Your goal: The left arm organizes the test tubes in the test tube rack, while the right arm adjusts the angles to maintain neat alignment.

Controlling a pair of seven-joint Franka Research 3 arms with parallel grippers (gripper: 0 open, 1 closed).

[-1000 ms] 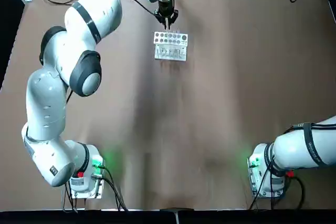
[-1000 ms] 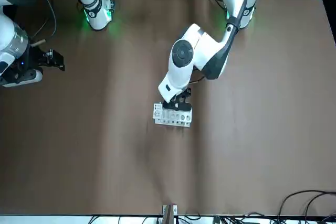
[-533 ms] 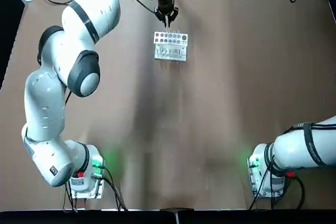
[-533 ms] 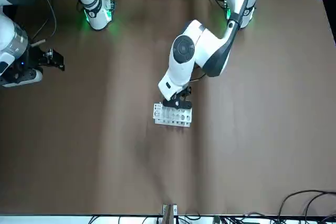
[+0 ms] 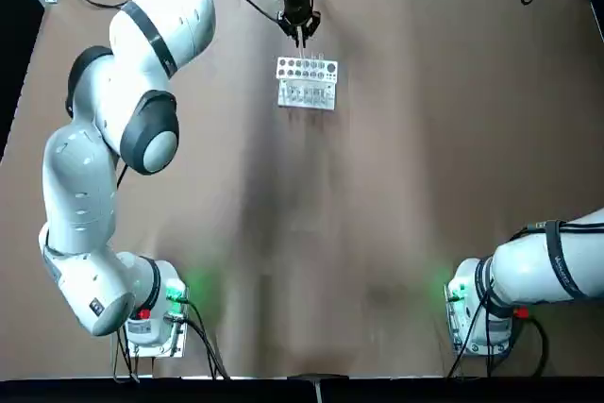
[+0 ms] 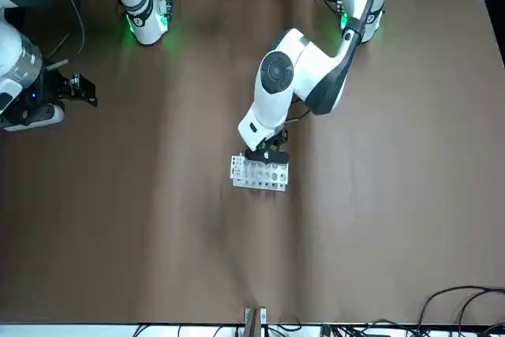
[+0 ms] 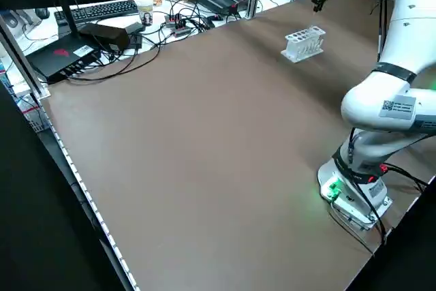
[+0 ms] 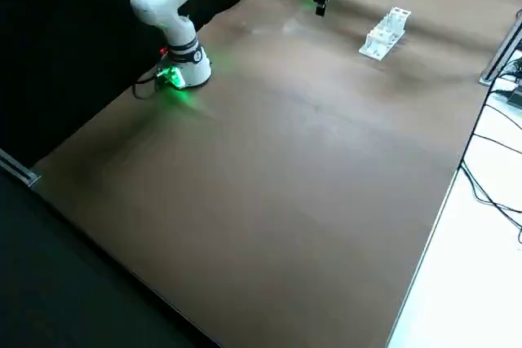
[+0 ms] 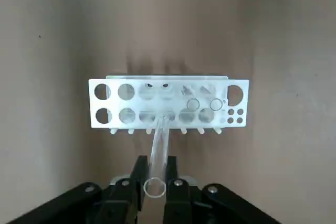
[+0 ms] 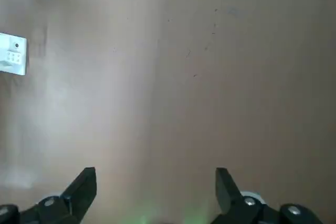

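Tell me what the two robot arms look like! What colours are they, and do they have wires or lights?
Both are shiny white, made of fat rounded pieces. The left arm has dark grey discs at its joints and a small black left gripper. The right arm wears a thin black ring, and its right gripper has black fingers. Each base glows green, with black cables and a red part beside it.

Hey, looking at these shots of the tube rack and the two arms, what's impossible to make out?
- Tube count in the small white two-tier test tube rack: too small in the top view.
- Lower tip of the thin clear test tube held by the left gripper: left wrist view, lost against the rack's holes.
- Right gripper: top view, cut off by the edge.
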